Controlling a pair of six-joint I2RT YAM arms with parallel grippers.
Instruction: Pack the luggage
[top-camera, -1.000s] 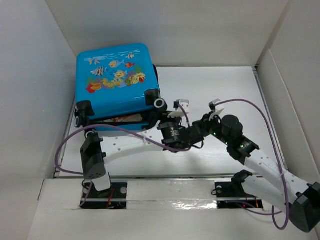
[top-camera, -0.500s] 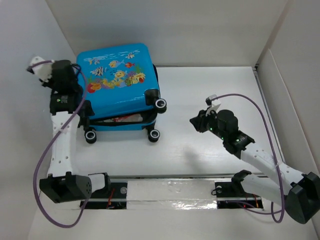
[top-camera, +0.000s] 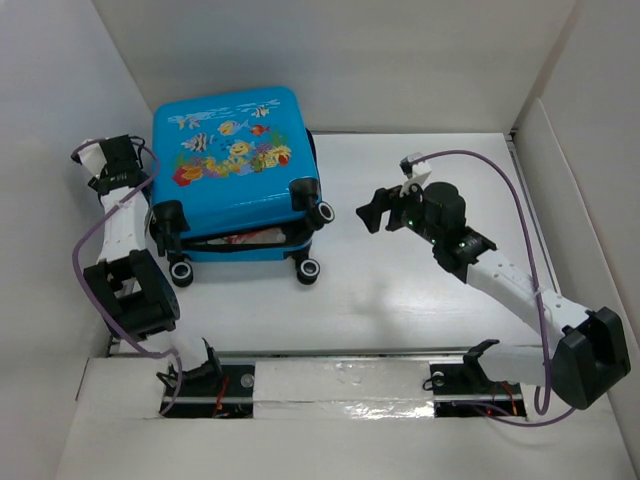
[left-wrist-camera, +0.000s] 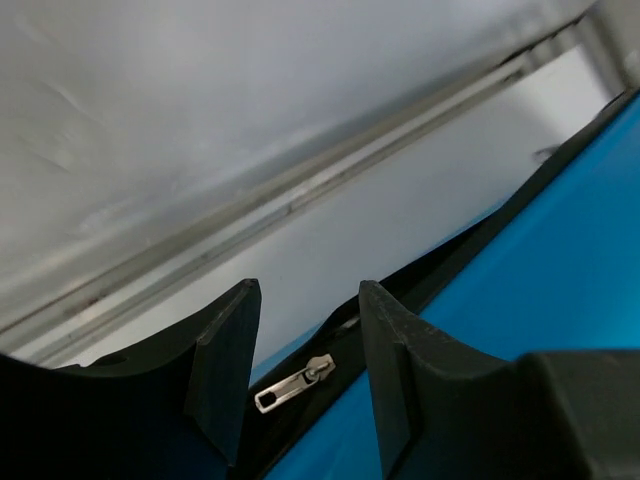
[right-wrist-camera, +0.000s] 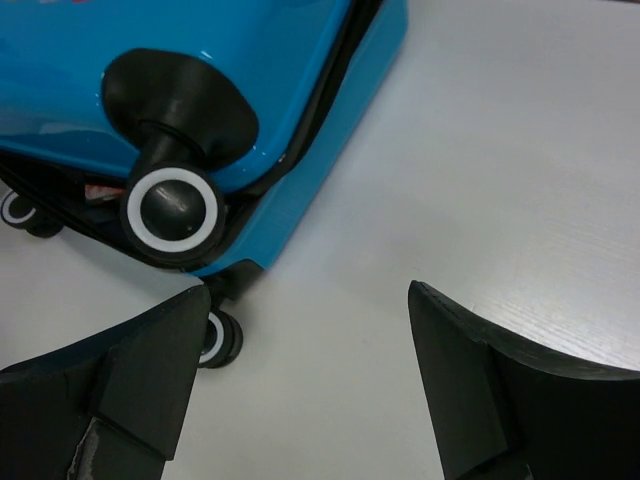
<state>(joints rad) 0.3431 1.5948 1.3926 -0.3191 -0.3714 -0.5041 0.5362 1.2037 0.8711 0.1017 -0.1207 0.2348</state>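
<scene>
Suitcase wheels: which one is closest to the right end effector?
The right-hand wheel on the suitcase upper shell, directly facing the right end effector. The wheel below it rests on the table; the left-side wheels are farther off.

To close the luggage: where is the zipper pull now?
In the left wrist view, the silver zipper pull lies on the black trim of the luggage's left side, between the left gripper's fingers.
</scene>
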